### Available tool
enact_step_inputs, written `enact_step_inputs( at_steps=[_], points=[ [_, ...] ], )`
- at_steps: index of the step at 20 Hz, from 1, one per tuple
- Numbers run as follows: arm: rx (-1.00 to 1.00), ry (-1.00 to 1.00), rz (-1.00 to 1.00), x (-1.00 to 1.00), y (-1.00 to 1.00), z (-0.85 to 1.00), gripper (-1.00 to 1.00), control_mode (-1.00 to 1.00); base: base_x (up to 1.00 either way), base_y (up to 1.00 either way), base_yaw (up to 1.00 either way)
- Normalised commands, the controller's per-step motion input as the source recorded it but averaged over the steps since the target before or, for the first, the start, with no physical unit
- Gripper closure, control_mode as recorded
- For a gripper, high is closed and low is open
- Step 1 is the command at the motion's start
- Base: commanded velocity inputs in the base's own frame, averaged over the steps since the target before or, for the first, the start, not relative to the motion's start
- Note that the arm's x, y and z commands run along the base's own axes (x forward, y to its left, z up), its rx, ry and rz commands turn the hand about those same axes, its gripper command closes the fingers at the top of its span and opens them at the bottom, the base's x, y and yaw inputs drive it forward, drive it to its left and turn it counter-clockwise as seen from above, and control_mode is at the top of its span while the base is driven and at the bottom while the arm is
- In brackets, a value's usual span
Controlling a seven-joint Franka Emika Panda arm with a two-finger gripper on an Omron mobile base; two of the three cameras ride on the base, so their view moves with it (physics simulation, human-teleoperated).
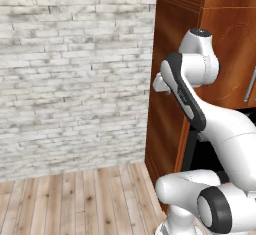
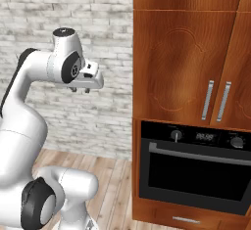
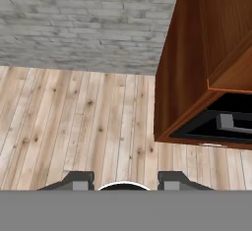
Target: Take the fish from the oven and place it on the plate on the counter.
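While the oven (image 2: 196, 168) is sitting shut in the tall wooden cabinet (image 2: 186, 53), the claw (image 2: 81, 90) is hanging high and well to the left of it, pointing down at the plank floor (image 3: 74, 122) with nothing between its fingers (image 3: 78, 180), which are standing apart. Judging by this, the job is sitting at its very first step: the door is not yet open, so the arm is needing to swing across and down to the long grey handle (image 2: 196, 151) under the control panel and pull the door down before any reaching inside. The oven itself is looking black and glossy, with round knobs and a small display across its top strip and a dark window that is hiding the inside, so the fish presumably is lying behind that door, unseen.
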Motion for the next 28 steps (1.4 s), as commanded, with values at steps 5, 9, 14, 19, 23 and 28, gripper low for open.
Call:
enact_step_inputs(
  at_steps=[5,9,14,19,23,28],
  points=[
    [0.0,0.03,0.0,0.0,0.0,0.0,-1.0,-1.0,0.0,0.0,0.0],
    [0.06,0.0,0.0,-0.01,-0.02,0.0,-1.0,-1.0,0.0,0.0,0.0],
    [0.14,-0.06,-0.19,-0.21,-0.64,-0.3,-1.0,-1.0,0.0,0.0,0.0],
    [0.24,-0.08,-0.4,-0.03,-0.97,-0.4,-1.0,-1.0,0.0,0.0,0.0],
    [0.34,-0.16,-0.36,0.0,-1.0,-0.52,-1.0,-1.0,0.0,0.0,0.0],
    [0.37,-0.17,-0.36,0.01,-1.0,-0.48,-1.0,-1.0,0.0,0.0,0.0]
  ],
)
